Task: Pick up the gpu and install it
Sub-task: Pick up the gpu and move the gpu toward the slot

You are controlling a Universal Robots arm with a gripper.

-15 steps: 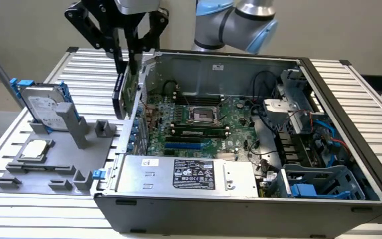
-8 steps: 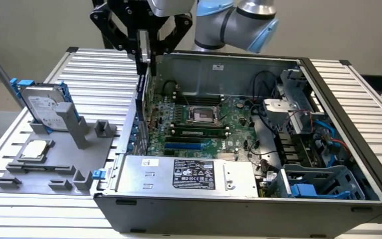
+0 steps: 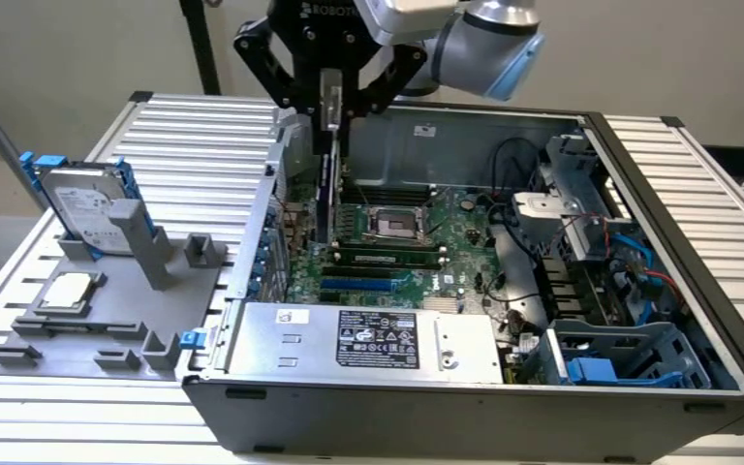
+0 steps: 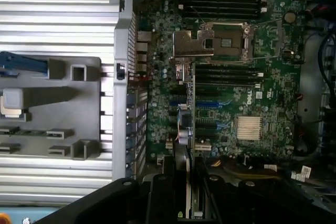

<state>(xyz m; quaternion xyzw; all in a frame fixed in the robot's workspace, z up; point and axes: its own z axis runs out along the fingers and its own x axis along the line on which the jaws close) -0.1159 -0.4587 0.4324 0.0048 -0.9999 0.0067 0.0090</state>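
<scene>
Robot gripper (image 3: 333, 102), black and two-fingered, hangs over an open dark grey computer case (image 3: 476, 407) whose side panel is off. We see its jaws clamped together on the gpu (image 3: 332, 165), a thin flat expansion card with a black face. The card is gripped at its top end and turned edge-on to the exterior camera.

The card's long axis runs up and down, from the gripper toward the green motherboard (image 3: 444, 257) lying flat in the case floor. The relation that matters is this: the card hangs directly beneath the tool, on the side of the board nearest the case's perforated rear wall (image 3: 272, 208), and just beside the square CPU socket (image 3: 391, 225). Its lower end touches no slot, but we cannot tell how low it reaches or whether it touches the board.

From the wrist camera we look down the card's thin edge (image 4: 185, 129) out of the gripper (image 4: 186, 182) toward the blue and black expansion slots (image 4: 207, 103), which lie across the card's line.

At the exterior view's left, well apart from the tool, a grey plastic fixture tray (image 3: 113, 325) holds a silver hard drive with blue side rails (image 3: 81, 203) and a small square silver CPU chip (image 3: 69, 289) (neither belongs to this task).
</scene>
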